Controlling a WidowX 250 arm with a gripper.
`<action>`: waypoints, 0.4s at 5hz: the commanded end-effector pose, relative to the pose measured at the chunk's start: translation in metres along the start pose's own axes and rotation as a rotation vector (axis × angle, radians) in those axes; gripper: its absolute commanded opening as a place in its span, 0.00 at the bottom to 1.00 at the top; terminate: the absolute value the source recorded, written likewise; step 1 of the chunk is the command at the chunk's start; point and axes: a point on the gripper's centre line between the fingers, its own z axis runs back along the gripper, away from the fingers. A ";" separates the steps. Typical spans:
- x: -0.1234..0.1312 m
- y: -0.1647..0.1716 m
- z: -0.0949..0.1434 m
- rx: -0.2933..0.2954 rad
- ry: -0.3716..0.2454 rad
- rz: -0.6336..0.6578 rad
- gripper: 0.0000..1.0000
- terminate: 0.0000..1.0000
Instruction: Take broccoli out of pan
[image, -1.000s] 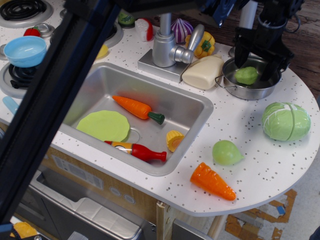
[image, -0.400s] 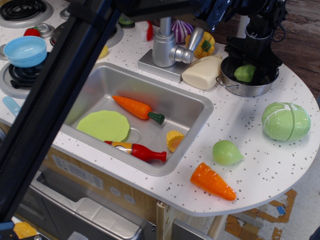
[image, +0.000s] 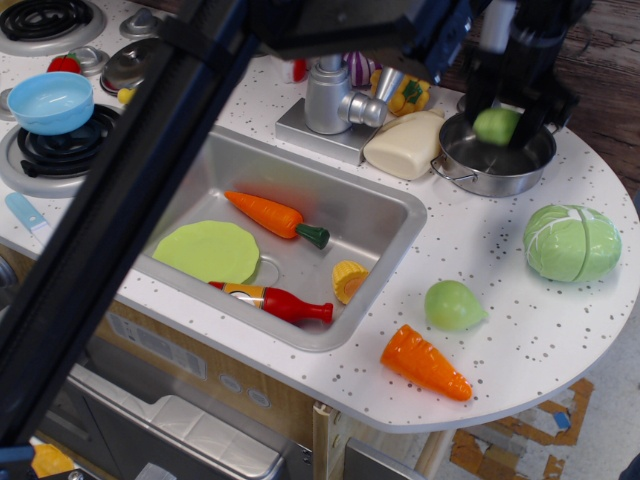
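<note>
Clenched jaws, gripping the broccoli (image: 495, 125) on two sides. Lifted now: a second ago lying on the floor of the pan (image: 470, 160) with the jaws spread either side of it; shortly after, pinched but low inside the rim; at present hanging clear of the steel bottom, level with or just above the far rim. Hard to say whether fully over the rim line, given the steep viewing angle. Pan directly beneath the jaws, seemingly in the same spot on the surface (image: 480, 245), not dragged up along with the toy.

Meaning for the task: grasp secured and extraction under way, past the halfway mark by judgement. Remaining: carry sideways away from the pan and set down on a bare patch. Open speckled area beneath the jaws and toward the viewer, between the pan and the cabbage (image: 572, 242); probably the simplest drop zone. Cream bottle (image: 405, 145) close beside the jaws on the sink (image: 200, 170) side, touching or nearly touching the pan, so less room that way.

Worth watching: lumpy, rounded toy held only by a narrow pinch, so liable to twist or slip if swung fast. Also enough height needed to clear the rim before any sideways travel, otherwise a knock against the pan.
</note>
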 end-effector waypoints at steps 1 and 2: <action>0.006 0.012 0.066 0.057 -0.031 0.075 0.00 0.00; -0.034 0.008 0.073 0.089 -0.002 0.150 0.00 0.00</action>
